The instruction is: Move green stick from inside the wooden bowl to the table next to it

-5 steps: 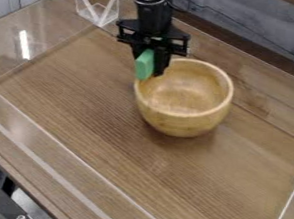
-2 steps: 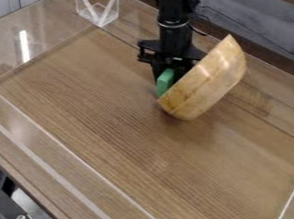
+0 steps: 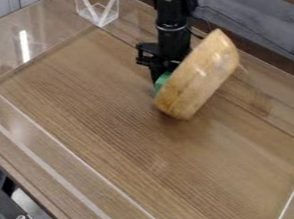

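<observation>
The wooden bowl is tipped up on its edge on the table, with its rounded outside facing me and its inside turned away. My gripper points straight down right against the bowl's left side, low over the tabletop. It is shut on the green stick, of which only a small bright green end shows below the fingers, at the bowl's lower left edge. The rest of the stick is hidden by the fingers and the bowl.
Low clear acrylic walls edge the tabletop on all sides. A small clear angled stand sits at the back left corner. A grey plank wall runs behind the table.
The bowl stood upright a second ago and now stands tipped on its edge. My gripper, holding the green stick, has moved right and down beside it.
</observation>
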Tool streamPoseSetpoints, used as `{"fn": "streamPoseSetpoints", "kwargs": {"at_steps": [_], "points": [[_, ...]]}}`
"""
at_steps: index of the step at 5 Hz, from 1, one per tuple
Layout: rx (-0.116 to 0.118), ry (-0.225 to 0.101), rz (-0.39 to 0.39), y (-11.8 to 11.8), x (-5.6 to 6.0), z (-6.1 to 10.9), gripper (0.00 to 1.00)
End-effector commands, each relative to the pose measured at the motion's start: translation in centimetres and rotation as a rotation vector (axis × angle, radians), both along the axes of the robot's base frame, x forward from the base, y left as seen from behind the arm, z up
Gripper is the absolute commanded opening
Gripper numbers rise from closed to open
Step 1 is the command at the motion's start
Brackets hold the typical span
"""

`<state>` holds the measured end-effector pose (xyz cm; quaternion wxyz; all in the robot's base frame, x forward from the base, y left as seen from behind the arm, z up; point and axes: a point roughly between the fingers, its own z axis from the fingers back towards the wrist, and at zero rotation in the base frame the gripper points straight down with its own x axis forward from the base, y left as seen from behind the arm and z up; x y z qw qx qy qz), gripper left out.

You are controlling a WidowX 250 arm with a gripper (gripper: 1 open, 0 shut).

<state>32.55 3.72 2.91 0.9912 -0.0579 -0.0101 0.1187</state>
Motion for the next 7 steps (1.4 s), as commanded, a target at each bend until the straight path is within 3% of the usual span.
{"fn": "streamPoseSetpoints", "kwargs": {"at_steps": [1,7], "points": [[0.005,-0.032,-0.006,0.2,0.2,1.3,0.0],[-0.004,-0.004,0.016,0.7,-1.0,0.8,0.0]]}}
